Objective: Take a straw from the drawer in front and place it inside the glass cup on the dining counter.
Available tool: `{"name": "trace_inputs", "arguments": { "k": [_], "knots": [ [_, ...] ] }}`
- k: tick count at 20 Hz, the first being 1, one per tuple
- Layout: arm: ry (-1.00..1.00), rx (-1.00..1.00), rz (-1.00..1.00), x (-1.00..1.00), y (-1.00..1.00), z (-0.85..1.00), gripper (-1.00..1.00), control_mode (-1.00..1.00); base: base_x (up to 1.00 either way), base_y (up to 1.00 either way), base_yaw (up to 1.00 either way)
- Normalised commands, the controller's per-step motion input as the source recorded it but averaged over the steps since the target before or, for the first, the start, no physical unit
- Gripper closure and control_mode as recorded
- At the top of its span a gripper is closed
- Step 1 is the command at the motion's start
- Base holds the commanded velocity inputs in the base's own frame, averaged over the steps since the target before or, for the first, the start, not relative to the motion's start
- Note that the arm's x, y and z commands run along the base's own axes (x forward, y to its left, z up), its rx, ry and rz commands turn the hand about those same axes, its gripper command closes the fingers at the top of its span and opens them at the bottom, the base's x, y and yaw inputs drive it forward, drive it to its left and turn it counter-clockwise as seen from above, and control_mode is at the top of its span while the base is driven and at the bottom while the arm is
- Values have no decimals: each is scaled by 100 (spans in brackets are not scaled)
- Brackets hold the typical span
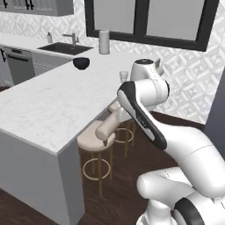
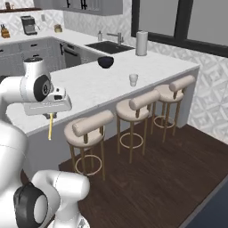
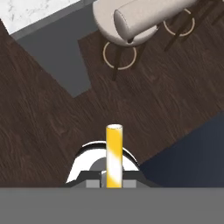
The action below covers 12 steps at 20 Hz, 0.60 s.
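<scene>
Tool (image 2: 50,116) clenched on yellow straw (image 2: 50,127), which hangs down from it, off the near edge of the marble surface (image 2: 93,87) & above the dark wood floor (image 3: 48,127). Hand view: straw (image 3: 113,153) points straight out toward floor, beige bar stool (image 3: 131,22) beyond. Glass cup (image 2: 133,79) upright on surface w/ dark blue bowl (image 2: 105,62) farther back, well apart from tool.

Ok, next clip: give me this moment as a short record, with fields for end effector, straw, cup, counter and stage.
end effector: shut on the straw
straw: yellow, hanging roughly upright below the hand, out over the floor beside the counter
glass cup: upright on the dining counter, nothing in it
other items: dark bowl; three stools along the counter
stage: straw in hand, not yet at the cup
</scene>
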Motion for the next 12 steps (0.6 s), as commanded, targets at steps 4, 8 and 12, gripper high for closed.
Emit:
{"name": "trace_inputs", "arguments": {
  "k": [4,8,12],
  "knots": [
    [0,0,0,0,0,0,100,100,80,-87,43],
    [0,0,0,0,0,0,100,100,40,-99,45],
    [0,0,0,0,0,0,100,100,22,-100,47]
  ]
}}
